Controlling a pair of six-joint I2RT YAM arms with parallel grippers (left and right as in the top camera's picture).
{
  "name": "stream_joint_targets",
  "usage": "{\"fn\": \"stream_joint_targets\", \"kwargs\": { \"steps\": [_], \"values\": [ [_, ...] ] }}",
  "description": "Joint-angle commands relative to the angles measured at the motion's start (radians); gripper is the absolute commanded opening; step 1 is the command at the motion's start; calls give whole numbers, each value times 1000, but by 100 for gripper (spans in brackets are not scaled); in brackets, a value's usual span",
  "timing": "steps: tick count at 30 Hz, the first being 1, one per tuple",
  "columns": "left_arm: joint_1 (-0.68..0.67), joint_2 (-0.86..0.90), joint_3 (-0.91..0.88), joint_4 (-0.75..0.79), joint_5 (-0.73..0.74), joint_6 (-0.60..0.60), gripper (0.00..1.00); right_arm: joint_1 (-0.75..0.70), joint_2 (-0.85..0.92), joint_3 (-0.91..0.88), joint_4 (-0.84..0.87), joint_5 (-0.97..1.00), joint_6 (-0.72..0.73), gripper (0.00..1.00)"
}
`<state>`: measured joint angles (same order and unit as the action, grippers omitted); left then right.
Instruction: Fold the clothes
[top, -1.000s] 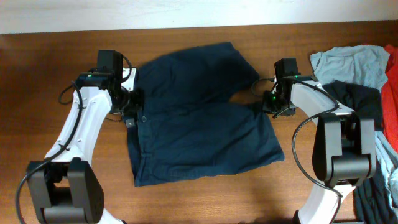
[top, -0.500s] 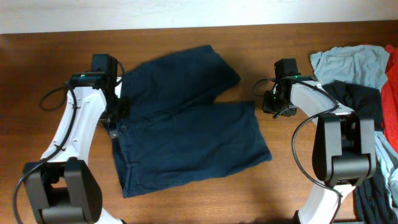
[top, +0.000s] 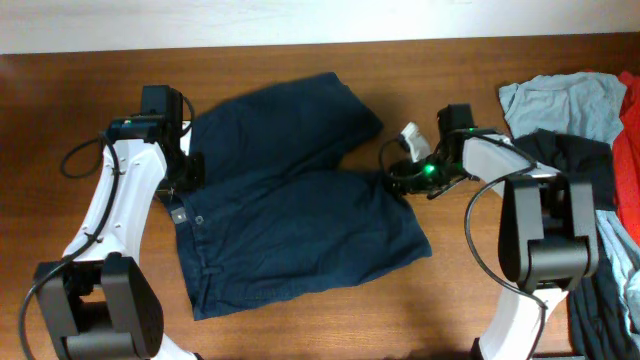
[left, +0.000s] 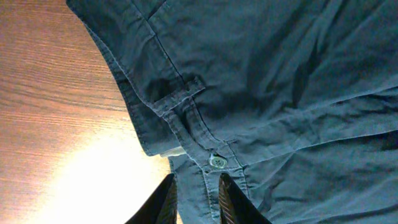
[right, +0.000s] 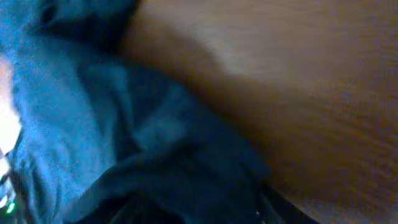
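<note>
Shorts (top: 290, 215) dragged leftward across the table (top: 100, 80). Right gripper (top: 400, 170) swung in to the inner leg hem, half open, finger motion unreadable. Left gripper (left: 196, 182) slightly parted above the waistband. Advise: pinch both edges firmly before folding.

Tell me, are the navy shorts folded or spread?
Spread: the navy shorts lie flat, both legs apart, waistband button showing; no half laid over the other.
</note>
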<state>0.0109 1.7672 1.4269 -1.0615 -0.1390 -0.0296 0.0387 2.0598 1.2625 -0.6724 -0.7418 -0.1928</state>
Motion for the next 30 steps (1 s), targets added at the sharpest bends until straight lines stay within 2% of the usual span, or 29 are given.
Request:
{"fn": "stream_joint_targets", "kwargs": {
  "steps": [1, 5, 9, 13, 20, 22, 24, 26, 27, 30],
  "values": [
    [4, -16, 23, 10, 4, 8, 24, 0, 30, -18, 5, -95, -55, 36],
    [4, -16, 23, 15, 35, 8, 24, -43, 22, -11, 11, -51, 0, 24],
    [4, -16, 23, 31, 46, 8, 24, -87, 9, 6, 6, -50, 23, 22],
    [4, -16, 23, 35, 46, 8, 24, -128, -27, 54, -8, 56, 98, 17],
    [4, -16, 23, 35, 46, 8, 24, -144, -104, 128, -16, 225, 132, 16],
    [4, -16, 23, 36, 46, 8, 24, -144, -108, 140, -8, 228, 132, 24],
    [4, -16, 23, 37, 46, 8, 24, -139, -107, 140, -22, 227, 131, 43],
    [4, -16, 23, 37, 46, 8, 24, -129, -105, 140, -51, 222, 132, 56],
    [4, -16, 23, 38, 46, 8, 24, -118, -103, 138, -67, 202, 131, 59],
    [4, -16, 23, 47, 46, 8, 24, -71, -88, 138, -87, 172, 135, 61]
  ]
}}
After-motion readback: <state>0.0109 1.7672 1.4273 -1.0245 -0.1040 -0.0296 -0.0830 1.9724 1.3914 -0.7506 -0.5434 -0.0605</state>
